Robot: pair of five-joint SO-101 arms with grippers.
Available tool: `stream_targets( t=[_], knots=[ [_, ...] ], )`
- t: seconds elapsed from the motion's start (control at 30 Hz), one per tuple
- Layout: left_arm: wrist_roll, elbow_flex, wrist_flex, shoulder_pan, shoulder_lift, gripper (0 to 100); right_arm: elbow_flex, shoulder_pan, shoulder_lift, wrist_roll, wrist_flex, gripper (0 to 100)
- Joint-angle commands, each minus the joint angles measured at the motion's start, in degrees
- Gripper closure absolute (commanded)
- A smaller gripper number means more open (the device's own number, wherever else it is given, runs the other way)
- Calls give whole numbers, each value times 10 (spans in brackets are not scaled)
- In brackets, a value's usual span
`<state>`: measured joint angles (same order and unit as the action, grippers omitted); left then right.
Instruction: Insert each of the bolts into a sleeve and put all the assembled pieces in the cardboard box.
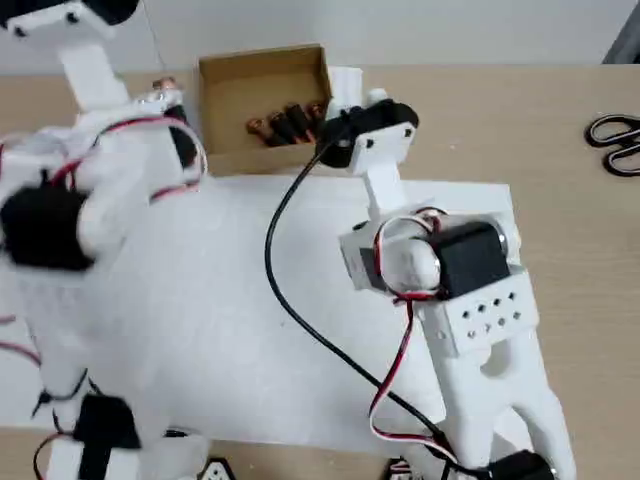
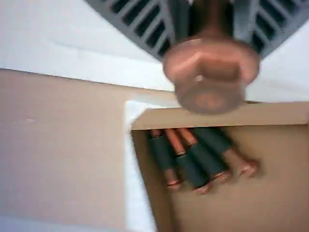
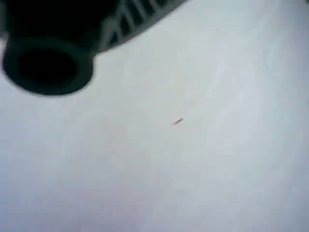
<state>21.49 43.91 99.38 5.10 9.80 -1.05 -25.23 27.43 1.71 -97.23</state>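
High view, cardboard box (image 1: 228,78): it is being shown at the upper middle of the frame, open side up, so that pieces can be dropped in from above.
High view, assembled pieces (image 1: 285,125): they are being shown lying side by side in the box's right part.
High view, left gripper (image 1: 165,95): it is being held at the upper left, just beside the box's left wall, with the copper bolt (image 1: 162,84) at its tip.
High view, right gripper (image 1: 350,130): it is being held at the box's right wall, above the far edge of the white sheet (image 1: 250,300).
High view, scissors (image 1: 615,140): they are being shown at the right edge, on the table (image 1: 560,110), well apart from the work.
Left wrist view, bolt: it is being clamped at the top centre between the ribbed grey jaws, which are closed on its shank (the head is being turned toward the camera, the shank hidden). The box is being shown at the lower right with four sleeved pieces in it.
Right wrist view, sleeve (image 3: 48,67): it is being gripped at the upper left with the jaws closed on its side. Its open bore is being faced outward, probably so that a bolt can be fed in.
Step judged: this bolt and sleeve are being readied for joining, and they are not yet together.
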Motion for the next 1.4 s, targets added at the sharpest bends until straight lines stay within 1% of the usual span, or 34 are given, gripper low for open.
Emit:
stream_targets(
  t=[0.0, 0.17, 0.33, 0.47, 0.67, 0.73, 0.8, 0.9, 0.97, 1.03, 1.13, 1.23, 1.37],
  knots=[
    [4, -35, 7, 33, 69, 995, -18, -15, 35, 7, -9, 995],
    [5, -180, 8, 35, 167, 995, 71, -44, 90, 8, -12, 995],
    [6, -364, -44, 40, 300, 995, 158, -44, 163, 8, 9, 995],
    [4, -550, -140, 35, 431, 995, 226, -44, 214, 8, 44, 995],
    [7, -822, -333, 35, 640, 995, 345, -48, 297, 8, 170, 995],
    [7, -889, -377, 38, 697, 995, 388, -48, 323, 8, 205, 995],
    [7, -944, -402, 40, 739, 995, 427, -60, 347, 8, 238, 995],
    [10, -993, -408, 40, 768, 995, 484, -105, 379, 7, 285, 995],
    [31, -1007, -410, 41, 772, 995, 521, -139, 397, 7, 315, 995],
    [51, -1011, -414, 43, 772, 995, 559, -155, 415, 7, 344, 995],
    [70, -1012, -421, 70, 772, 995, 605, -176, 440, 7, 385, 995],
    [106, -1009, -422, 105, 775, 995, 650, -199, 465, 7, 429, 995],
    [120, -1009, -459, 113, 775, 995, 715, -213, 501, 5, 461, 995]
  ],
)
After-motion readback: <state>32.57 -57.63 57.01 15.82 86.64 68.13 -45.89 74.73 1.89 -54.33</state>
